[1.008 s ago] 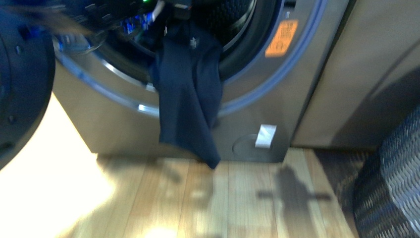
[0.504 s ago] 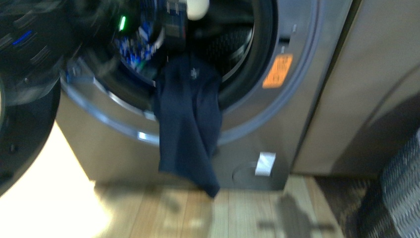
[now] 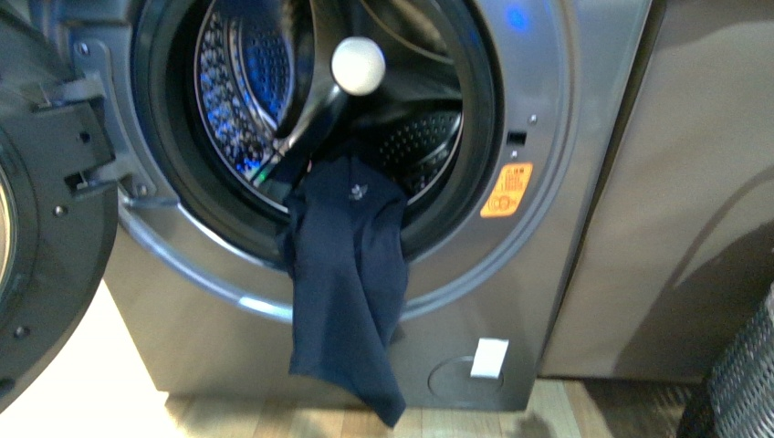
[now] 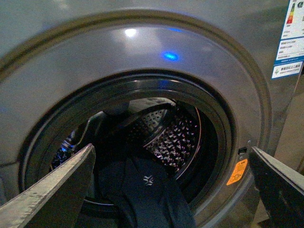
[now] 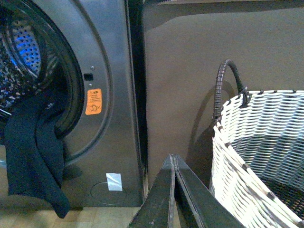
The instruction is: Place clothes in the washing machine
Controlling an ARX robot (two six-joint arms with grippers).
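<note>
Left gripper [image 4: 171, 190] stands spread wide and empty in its wrist view, one finger at about 8 o'clock of the frame and the other at 4 o'clock, with the porthole framed between them. Right gripper [image 5: 174, 164] has its fingers pressed together with nothing between them, and it points at the gap between the washing machine [image 5: 114, 57] and the wicker basket [image 5: 266, 142].

Outward from the left gripper, the clothes [image 3: 345, 274] lie across the porthole's lower rim: the upper part, with the small white logo, rests just inside the opening at about 6 o'clock of the ring, and the long limp remainder hangs down the machine's front panel almost to the floor. A white ball [image 3: 358, 65] on a dark stalk shows in front of the drum, toward 12 o'clock of the opening. The door [image 3: 46, 228] hangs open at 9 o'clock.

As I judge it, the task is partly done. The garment has reached the machine and been let go, but most of it is outside the drum. What remains is to gather the hanging length and push it in over the rim.
</note>
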